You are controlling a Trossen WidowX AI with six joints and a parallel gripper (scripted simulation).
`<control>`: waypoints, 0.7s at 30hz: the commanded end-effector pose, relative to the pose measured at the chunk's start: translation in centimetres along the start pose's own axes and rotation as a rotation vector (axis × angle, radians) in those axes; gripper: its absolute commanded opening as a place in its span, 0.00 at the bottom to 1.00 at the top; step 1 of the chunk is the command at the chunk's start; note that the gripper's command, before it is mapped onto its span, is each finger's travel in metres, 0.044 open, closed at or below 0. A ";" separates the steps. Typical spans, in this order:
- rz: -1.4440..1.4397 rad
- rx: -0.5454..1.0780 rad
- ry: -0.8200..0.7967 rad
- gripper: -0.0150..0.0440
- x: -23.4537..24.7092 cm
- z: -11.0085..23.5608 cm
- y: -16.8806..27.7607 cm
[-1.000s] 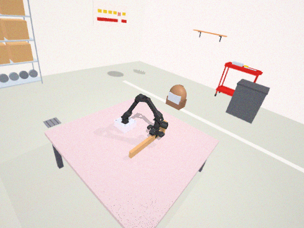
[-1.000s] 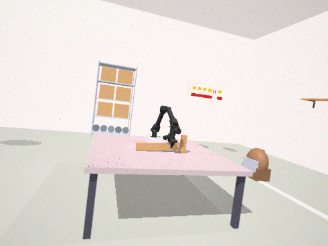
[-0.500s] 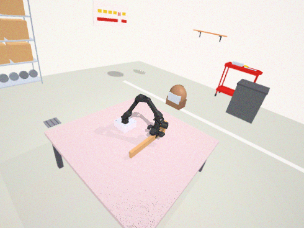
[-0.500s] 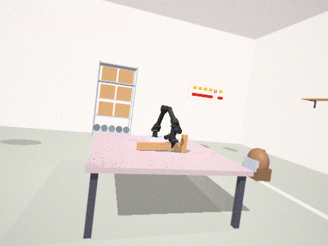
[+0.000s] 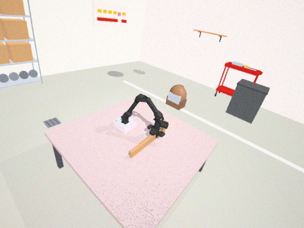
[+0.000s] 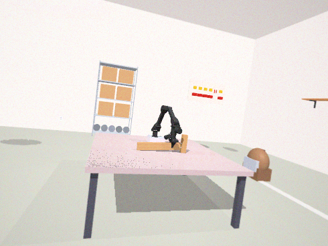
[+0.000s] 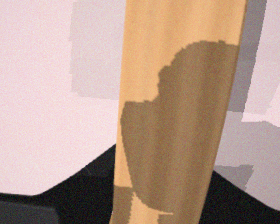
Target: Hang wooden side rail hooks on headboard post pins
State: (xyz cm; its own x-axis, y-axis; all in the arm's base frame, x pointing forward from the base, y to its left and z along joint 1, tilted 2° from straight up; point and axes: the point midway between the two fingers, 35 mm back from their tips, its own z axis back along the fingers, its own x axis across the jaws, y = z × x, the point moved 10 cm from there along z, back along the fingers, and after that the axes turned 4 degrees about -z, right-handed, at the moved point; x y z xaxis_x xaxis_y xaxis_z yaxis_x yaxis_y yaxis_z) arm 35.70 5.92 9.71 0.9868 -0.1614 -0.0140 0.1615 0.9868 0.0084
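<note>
The tool [image 5: 157,130] is clamped on the wooden side rail [image 5: 143,146] beside the headboard post [image 6: 184,143]

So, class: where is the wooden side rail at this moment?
In the top view the wooden side rail lies near the middle of the pink table, held at one end by the gripper, beside the headboard post.

I see white walls, pale grey-green floor with a white stripe [image 5: 217,128]. Pink counter [image 5: 174,183] on dark legs. Metal shelf rack [image 5: 33,37] at left with cardboard boxes and grey discs. Wall sign [image 5: 110,15] with yellow and red bars. Small wooden wall shelf [image 5: 210,33], red cart [image 5: 228,64], dark grey bin [image 5: 247,100]. 2 dark round floor marks, 1 floor grate [image 5: 52,122].
</note>
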 end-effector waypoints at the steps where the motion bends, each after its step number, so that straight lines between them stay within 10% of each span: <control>1: -0.003 0.001 -0.009 0.25 0.1 0.3 0.1; 21: -0.003 0.001 -0.009 0.25 0.1 0.3 0.3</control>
State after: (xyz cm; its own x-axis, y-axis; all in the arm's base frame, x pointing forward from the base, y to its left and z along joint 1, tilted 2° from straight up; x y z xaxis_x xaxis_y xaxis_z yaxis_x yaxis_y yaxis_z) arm 35.72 6.15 9.67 0.9868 -0.1614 -0.0139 0.1615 0.9868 0.0073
